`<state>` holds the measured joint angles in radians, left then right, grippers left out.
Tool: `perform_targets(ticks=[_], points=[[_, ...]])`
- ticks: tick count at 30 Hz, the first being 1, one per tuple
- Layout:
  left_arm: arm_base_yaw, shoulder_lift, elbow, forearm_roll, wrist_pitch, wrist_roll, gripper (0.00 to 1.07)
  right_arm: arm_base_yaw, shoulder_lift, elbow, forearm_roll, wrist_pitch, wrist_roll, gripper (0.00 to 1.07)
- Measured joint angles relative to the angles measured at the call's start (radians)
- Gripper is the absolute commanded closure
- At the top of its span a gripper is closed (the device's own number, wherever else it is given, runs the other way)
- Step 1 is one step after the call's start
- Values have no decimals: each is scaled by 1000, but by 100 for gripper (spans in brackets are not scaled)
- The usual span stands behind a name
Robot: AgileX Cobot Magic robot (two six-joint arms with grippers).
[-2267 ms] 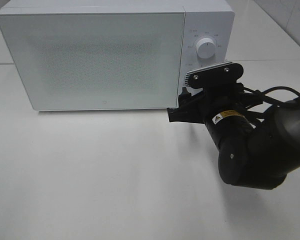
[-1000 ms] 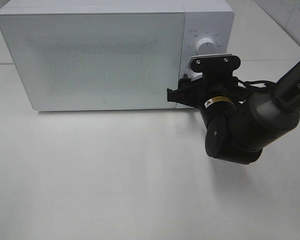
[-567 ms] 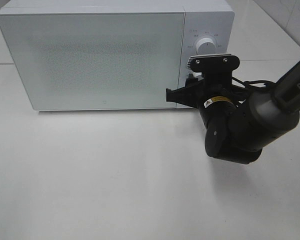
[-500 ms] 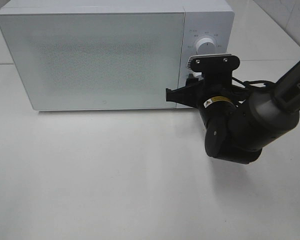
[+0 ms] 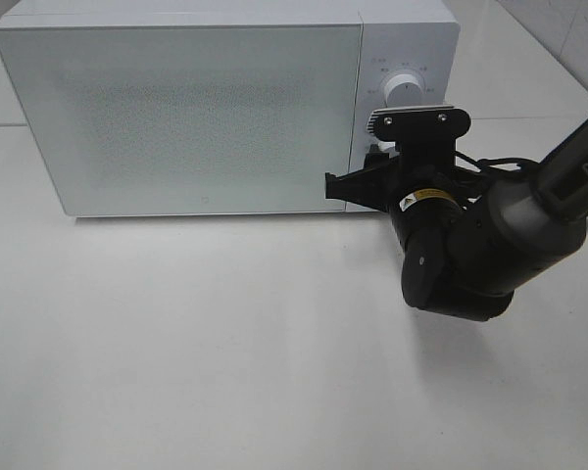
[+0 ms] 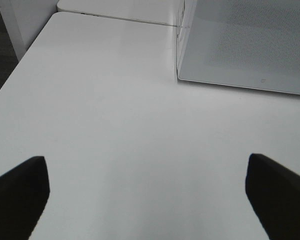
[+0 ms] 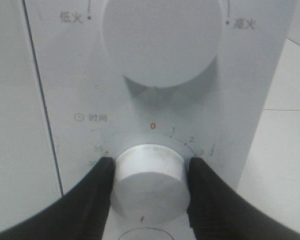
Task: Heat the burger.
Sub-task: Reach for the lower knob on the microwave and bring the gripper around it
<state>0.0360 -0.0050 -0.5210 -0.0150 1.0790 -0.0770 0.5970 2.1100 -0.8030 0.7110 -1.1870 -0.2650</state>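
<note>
White plastic timer knob is sitting pinched in my half-closed right gripper, my left gripper is hanging wide open and empty, the burger is showing nowhere, presumably behind the microwave door, and I'm fearing the smooth knob slipping mid-twist.

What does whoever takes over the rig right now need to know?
Left gripper: open, holding nothing, above the bare table.
Right gripper: shut on the timer knob, the lower dial on the microwave, one finger on each side.
Burger: not visible in any view. The door is closed and frosted, so I can't confirm the burger is inside.
Done: door shut, knob gripped.
Left: turn the timer to start heating; the current setting can't be read.
</note>
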Motion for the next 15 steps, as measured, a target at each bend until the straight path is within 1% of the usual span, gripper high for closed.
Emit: perform_targets(ticks=[8,10,11,12,13,15], points=[[0,0,0,0,0,0,6,0,0,0,-3,0,51,107],[0,0,0,0,0,0,6,-3,0,0,-7,0,127,107],[0,0,0,0,0,0,6,-3,0,0,-7,0,127,107],[0,0,0,0,0,0,6,-3,0,0,-9,0,207,107],[0,0,0,0,0,0,6,-3,0,0,-9,0,207,107],[0,0,0,0,0,0,6,-5,0,2,-19,-2,341,107]])
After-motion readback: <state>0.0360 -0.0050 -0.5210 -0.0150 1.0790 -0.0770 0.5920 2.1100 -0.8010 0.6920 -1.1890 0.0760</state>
